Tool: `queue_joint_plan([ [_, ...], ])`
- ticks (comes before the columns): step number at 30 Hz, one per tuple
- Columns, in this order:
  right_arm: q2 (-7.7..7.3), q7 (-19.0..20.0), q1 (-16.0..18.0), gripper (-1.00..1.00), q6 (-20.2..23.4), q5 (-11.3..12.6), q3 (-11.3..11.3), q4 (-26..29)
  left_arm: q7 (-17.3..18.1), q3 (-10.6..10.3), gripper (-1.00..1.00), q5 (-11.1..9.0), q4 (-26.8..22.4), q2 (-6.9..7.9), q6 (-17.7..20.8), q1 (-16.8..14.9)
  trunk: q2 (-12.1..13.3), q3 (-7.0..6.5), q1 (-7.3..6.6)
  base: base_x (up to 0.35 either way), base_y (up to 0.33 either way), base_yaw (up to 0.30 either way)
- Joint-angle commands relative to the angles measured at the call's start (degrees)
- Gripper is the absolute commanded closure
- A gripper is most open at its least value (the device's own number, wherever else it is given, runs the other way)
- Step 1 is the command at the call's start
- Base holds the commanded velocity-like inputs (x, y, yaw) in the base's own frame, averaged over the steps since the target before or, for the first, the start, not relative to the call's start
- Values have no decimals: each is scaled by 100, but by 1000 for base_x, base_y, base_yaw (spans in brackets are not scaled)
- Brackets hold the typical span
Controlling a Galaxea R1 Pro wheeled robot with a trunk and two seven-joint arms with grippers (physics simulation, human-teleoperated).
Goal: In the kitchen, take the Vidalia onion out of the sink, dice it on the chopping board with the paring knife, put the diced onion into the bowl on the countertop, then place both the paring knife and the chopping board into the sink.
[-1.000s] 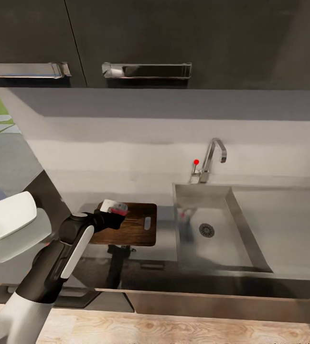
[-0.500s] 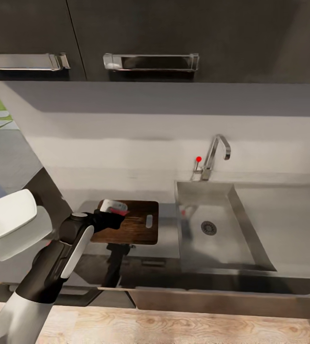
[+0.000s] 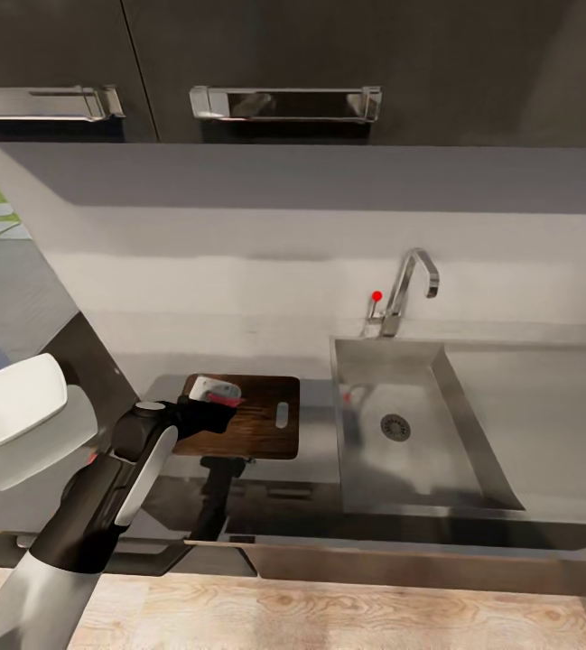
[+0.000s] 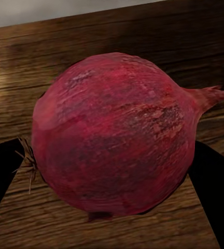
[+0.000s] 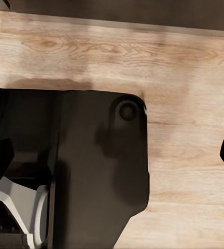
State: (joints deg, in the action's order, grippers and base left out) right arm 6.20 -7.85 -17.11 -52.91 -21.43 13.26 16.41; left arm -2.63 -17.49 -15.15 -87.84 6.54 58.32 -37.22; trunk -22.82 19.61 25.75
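Observation:
A dark red onion [image 4: 112, 129] sits between the two black fingers [image 4: 0, 179] of my left gripper [image 4: 112, 179], which is shut on it. In the head view the left gripper [image 3: 223, 403] holds the onion [image 3: 226, 392] at the left end of the dark brown chopping board [image 3: 261, 424]; whether it touches the wood I cannot tell. The board lies on the grey countertop [image 3: 315, 456], left of the sink [image 3: 419, 474]. The white square bowl [image 3: 13, 415] is at the far left. My right gripper [image 5: 113, 155] hangs open over the floor. The paring knife is out of view.
A chrome tap [image 3: 410, 289] with a red-tipped lever stands behind the basin, and a flat drainboard [image 3: 536, 406] runs to its right. Dark upper cabinets with bar handles [image 3: 283, 102] hang overhead. The right wrist view has the robot's dark base [image 5: 96, 166] on wooden flooring [image 5: 184, 67].
The whole head view has shifted slightly, so the camera moved. My left gripper stays shut on the onion at the board's left end.

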Motion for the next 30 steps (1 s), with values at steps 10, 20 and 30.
queue_joint_plan([
  [10, 10, -42, -3, -100, 0, -63, 19, 11, -27, -9, 100, -32, -5, 5, 21, -5, -10, 11, 3, 99, 0, 0],
  [20, 12, -42, -3, -100, -1, -63, 19, 11, -27, -9, 100, -32, -5, 5, 21, -4, -10, 11, 3, -74, 0, 0],
  [30, 12, -42, -3, -100, -9, -63, 19, 4, -27, -9, 100, -32, 1, 3, 21, -6, -10, 12, 3, -15, 0, 0],
])
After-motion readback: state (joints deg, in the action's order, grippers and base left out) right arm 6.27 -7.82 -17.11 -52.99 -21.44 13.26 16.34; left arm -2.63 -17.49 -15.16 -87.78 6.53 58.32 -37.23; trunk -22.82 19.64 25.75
